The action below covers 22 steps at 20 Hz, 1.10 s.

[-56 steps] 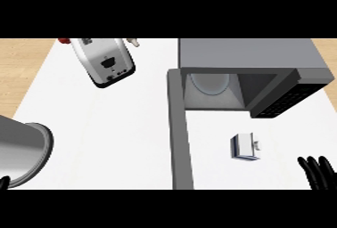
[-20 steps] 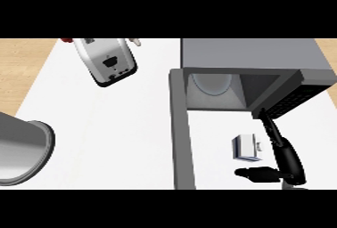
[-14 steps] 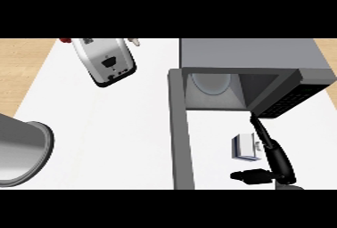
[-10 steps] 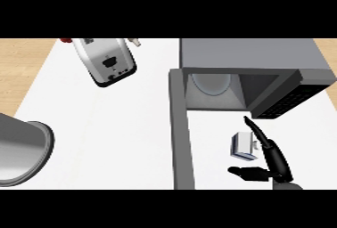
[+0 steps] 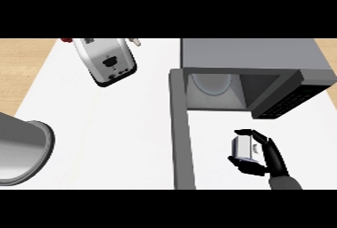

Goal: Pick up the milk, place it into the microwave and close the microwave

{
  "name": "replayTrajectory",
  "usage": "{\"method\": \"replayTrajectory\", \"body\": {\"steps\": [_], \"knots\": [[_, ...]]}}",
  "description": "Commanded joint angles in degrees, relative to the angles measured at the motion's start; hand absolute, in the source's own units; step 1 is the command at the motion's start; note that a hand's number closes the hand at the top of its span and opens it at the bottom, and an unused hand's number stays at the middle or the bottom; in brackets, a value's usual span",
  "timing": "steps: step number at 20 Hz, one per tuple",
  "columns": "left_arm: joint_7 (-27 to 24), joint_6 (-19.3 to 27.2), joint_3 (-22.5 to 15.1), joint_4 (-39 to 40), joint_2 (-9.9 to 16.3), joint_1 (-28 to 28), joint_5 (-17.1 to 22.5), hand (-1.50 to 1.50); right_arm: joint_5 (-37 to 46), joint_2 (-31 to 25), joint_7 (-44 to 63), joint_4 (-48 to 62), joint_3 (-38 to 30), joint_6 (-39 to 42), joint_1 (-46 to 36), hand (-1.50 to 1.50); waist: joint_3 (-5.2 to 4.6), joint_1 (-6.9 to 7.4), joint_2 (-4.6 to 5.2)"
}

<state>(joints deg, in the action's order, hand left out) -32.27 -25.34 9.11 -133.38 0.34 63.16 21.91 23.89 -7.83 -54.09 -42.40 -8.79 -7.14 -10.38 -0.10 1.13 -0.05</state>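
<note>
Milk carton (image 5: 244, 148) sits on the white table (image 5: 118, 129), just in front of the open microwave (image 5: 250, 75), and the right hand (image 5: 266, 156) is wrapped round it, fingers curled over its far side and thumb below. Microwave door (image 5: 180, 133) swings out to the left, running down beside the carton. Cavity is open, with a round plate (image 5: 212, 83) inside. Toaster (image 5: 105, 61) lies far left at the back; a metal pot (image 5: 20, 151) pokes in at the left edge.
</note>
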Motion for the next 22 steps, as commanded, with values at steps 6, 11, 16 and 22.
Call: {"method": "replayTrajectory", "body": {"steps": [6, 11, 16, 22], "knots": [[-1.29, -2.99, 2.95, 0.67, -0.05, 0.9, 1.76, -1.5, 3.97, -2.22, -9.06, 17.88, -2.11, -9.22, -6.26, 1.5, 0.25, 0.57, 0.29], [-0.01, -2.29, 1.31, 1.78, 0.27, -1.68, 0.69, -1.5, 3.15, -3.97, -3.63, 23.7, -4.73, -8.35, -17.69, 1.5, 0.29, 1.21, 0.59], [0.17, -1.67, -1.96, -1.81, -0.32, 2.08, 0.57, -1.5, 0.67, -2.32, -9.65, 25.04, -6.96, -7.47, -18.62, 1.5, 0.31, 1.11, 0.53], [-0.86, -4.44, 2.43, 3.18, -0.29, -0.2, 2.14, -1.5, 0.74, -0.9, -12.68, 24.96, -5.94, -4.65, -20.75, 1.5, 0.23, 0.85, 0.36]]}}
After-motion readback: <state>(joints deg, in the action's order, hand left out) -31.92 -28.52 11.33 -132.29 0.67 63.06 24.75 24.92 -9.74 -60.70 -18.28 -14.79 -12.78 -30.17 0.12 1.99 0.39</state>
